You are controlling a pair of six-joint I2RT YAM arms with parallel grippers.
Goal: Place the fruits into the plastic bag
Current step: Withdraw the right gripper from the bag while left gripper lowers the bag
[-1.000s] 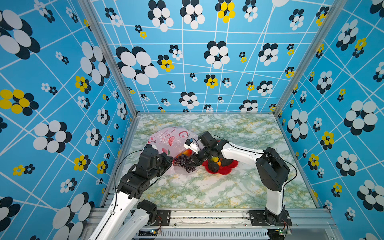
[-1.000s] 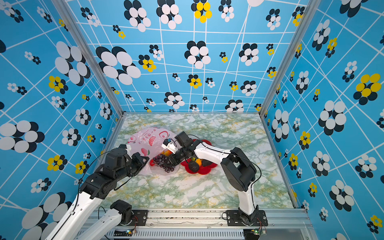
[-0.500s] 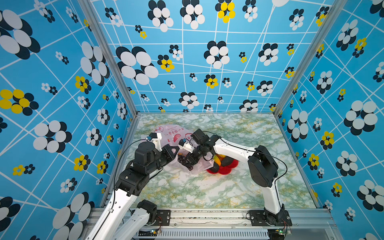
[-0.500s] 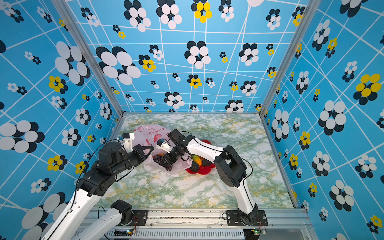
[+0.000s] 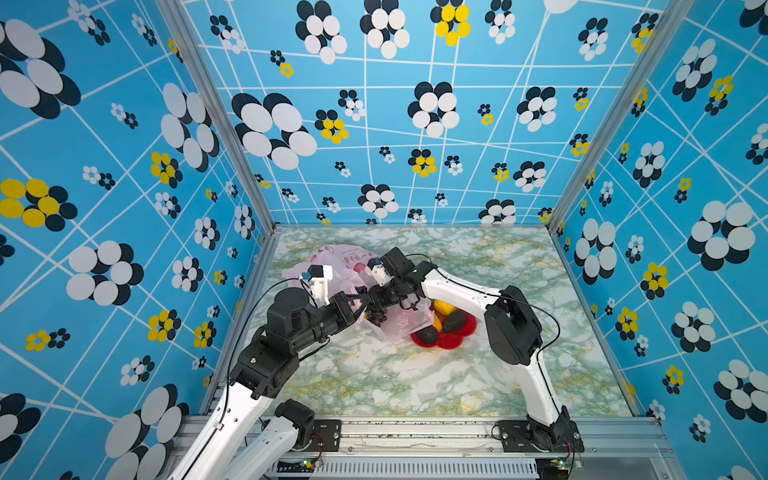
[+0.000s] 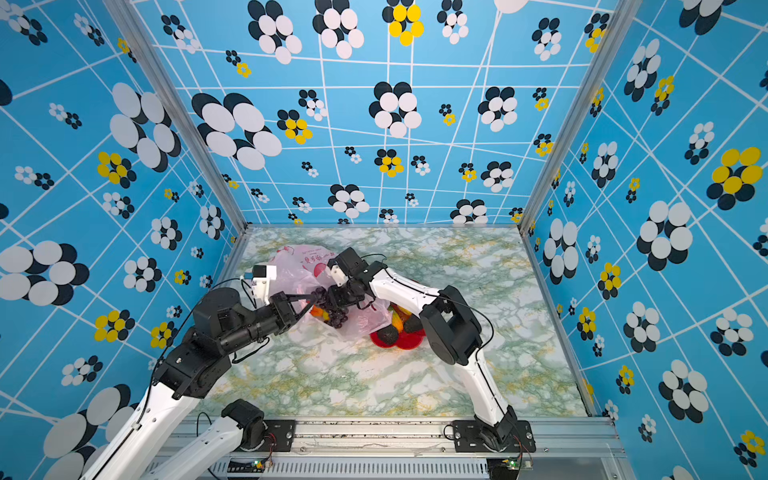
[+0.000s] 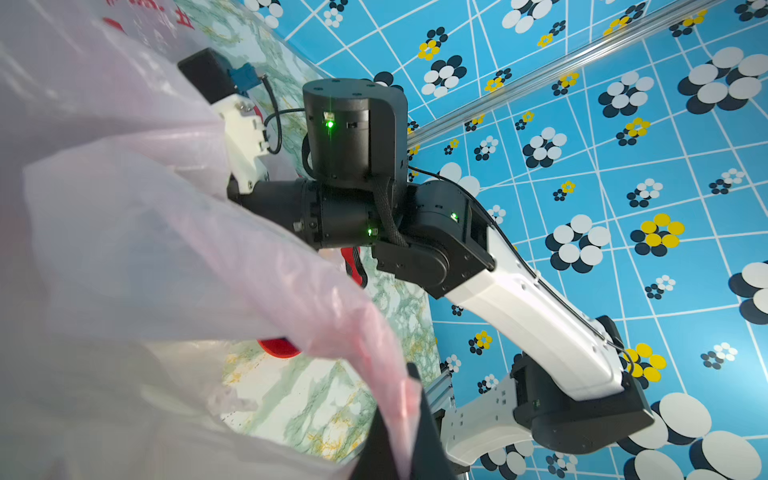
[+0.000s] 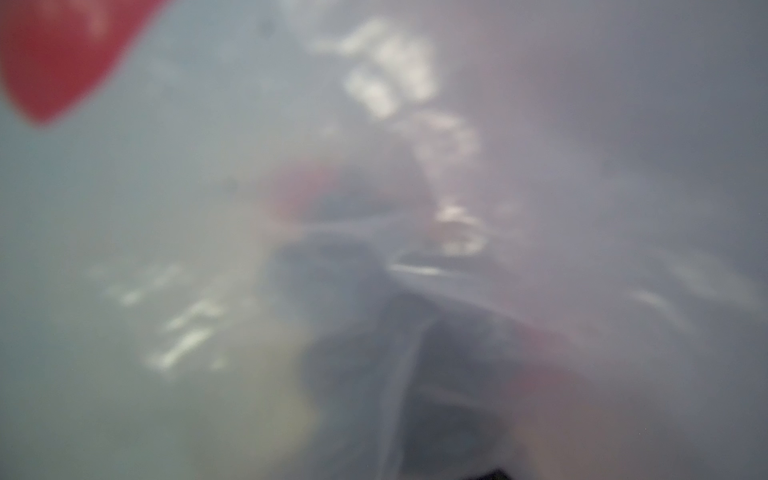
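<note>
The pale pink plastic bag lies left of centre, its mouth raised. My left gripper is shut on the bag's rim. In the left wrist view the pink film runs between the dark fingers. My right gripper reaches into the mouth, and the dark purple grape bunch hangs at its fingertips. Two dark fruits and a yellow-orange one stay in the red dish. The right wrist view is blurred behind bag film.
The red dish sits just right of the bag, partly under its film. The right arm's forearm passes above the dish. Patterned blue walls close in the marble tabletop on three sides, with a metal rail along the front.
My left gripper has lifted the bag's rim up and to the right. My right gripper has carried the grapes farther back into the bag's mouth.
</note>
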